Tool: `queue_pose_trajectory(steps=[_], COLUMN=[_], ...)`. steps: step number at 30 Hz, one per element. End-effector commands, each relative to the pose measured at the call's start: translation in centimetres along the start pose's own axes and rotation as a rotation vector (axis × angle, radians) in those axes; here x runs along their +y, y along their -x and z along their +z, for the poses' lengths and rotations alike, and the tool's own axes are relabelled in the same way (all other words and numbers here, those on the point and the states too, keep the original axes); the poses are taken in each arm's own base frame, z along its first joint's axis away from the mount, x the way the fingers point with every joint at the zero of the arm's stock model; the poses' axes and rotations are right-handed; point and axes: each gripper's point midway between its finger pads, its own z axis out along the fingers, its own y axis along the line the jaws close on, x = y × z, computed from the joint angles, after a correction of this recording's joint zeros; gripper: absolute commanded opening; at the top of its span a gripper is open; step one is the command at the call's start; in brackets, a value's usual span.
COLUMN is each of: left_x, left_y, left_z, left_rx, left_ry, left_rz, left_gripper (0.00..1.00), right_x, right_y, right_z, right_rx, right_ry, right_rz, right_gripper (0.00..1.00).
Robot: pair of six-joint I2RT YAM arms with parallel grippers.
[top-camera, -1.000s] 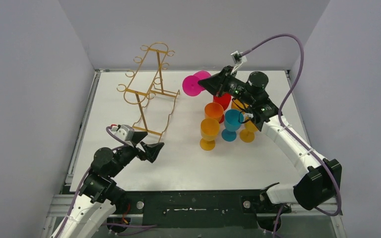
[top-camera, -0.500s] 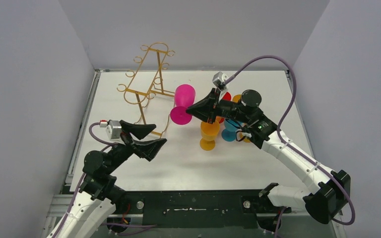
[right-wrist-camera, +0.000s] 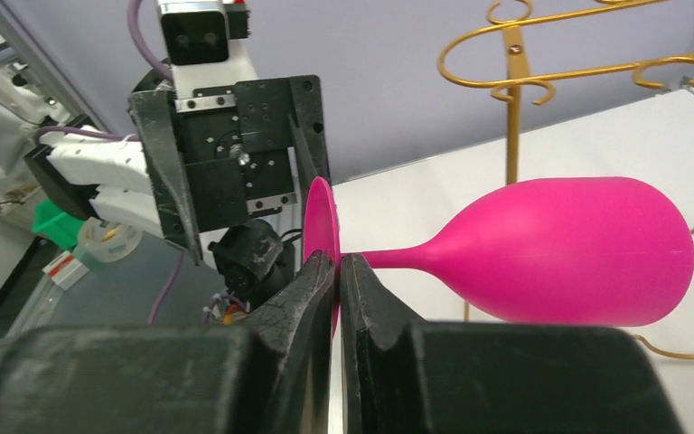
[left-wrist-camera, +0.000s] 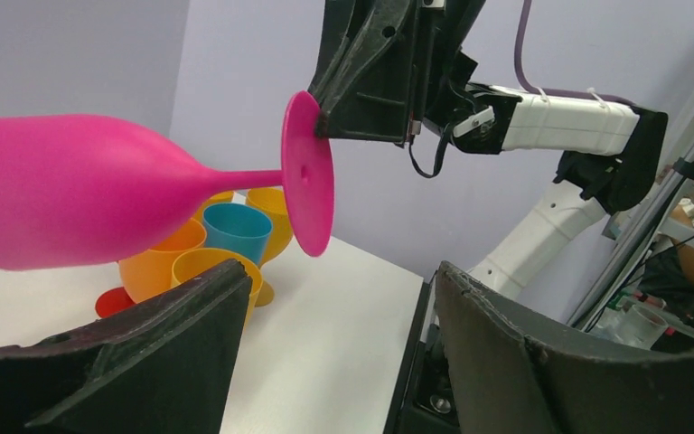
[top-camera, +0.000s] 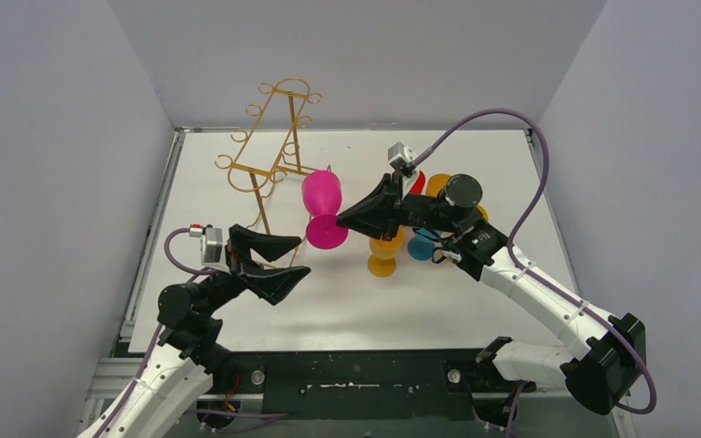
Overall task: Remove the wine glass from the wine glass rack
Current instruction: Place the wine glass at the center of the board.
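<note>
The pink wine glass (top-camera: 321,194) hangs in the air on its side, clear of the gold wine glass rack (top-camera: 274,155) at the back left. My right gripper (top-camera: 347,222) is shut on the rim of its foot (right-wrist-camera: 319,221), and the bowl (right-wrist-camera: 578,249) points away toward the rack (right-wrist-camera: 542,72). My left gripper (top-camera: 306,255) is open just in front of the foot, with nothing between its fingers (left-wrist-camera: 145,362). In the left wrist view the glass (left-wrist-camera: 72,199) floats above the open jaws, its foot (left-wrist-camera: 312,185) pinched by the right gripper (left-wrist-camera: 325,117).
Several plastic glasses stand in a cluster under the right arm: a yellow-orange one (top-camera: 385,254), a teal one (top-camera: 420,245) and a red one (top-camera: 415,182). They also show in the left wrist view, behind the pink bowl (left-wrist-camera: 235,231). Grey walls close in the white table (top-camera: 347,301).
The right arm has carried the pink glass left and toward the near side, to the left gripper. The left gripper has risen toward it and its jaws have narrowed somewhat.
</note>
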Motion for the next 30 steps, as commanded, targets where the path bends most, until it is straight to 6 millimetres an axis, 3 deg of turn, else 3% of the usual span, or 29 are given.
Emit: queue_pose_trajectory(steps=[1, 10, 15, 22, 25, 30], left_x=[-1.8, -2.0, -2.1, -2.6, -2.9, -3.6], left_y=[1.8, 0.9, 1.4, 0.5, 0.0, -0.6], left_z=[0.5, 1.1, 1.1, 0.7, 0.5, 0.2], left_rx=[-0.053, 0.022, -0.007, 0.033, 0.059, 0.106], left_ry=[-0.084, -0.121, -0.116, -0.154, -0.173, -0.22], left_rz=[0.032, 0.019, 0.029, 0.029, 0.034, 0.065], left_gripper=[0.71, 0.48, 0.29, 0.0, 0.0, 0.0], right_x=[2.6, 3.0, 3.1, 3.4, 3.5, 3.2], right_y=[1.7, 0.3, -0.6, -1.4, -1.4, -1.7], right_z=[0.7, 2.3, 2.6, 2.6, 2.6, 2.6], right_rx=[-0.065, -0.043, -0.014, 0.008, 0.013, 0.049], right_ry=[0.102, 0.108, 0.107, 0.124, 0.121, 0.111], right_rz=[-0.093, -0.123, -0.129, -0.131, -0.13, -0.128], right_gripper=[0.0, 0.0, 0.0, 0.0, 0.0, 0.23])
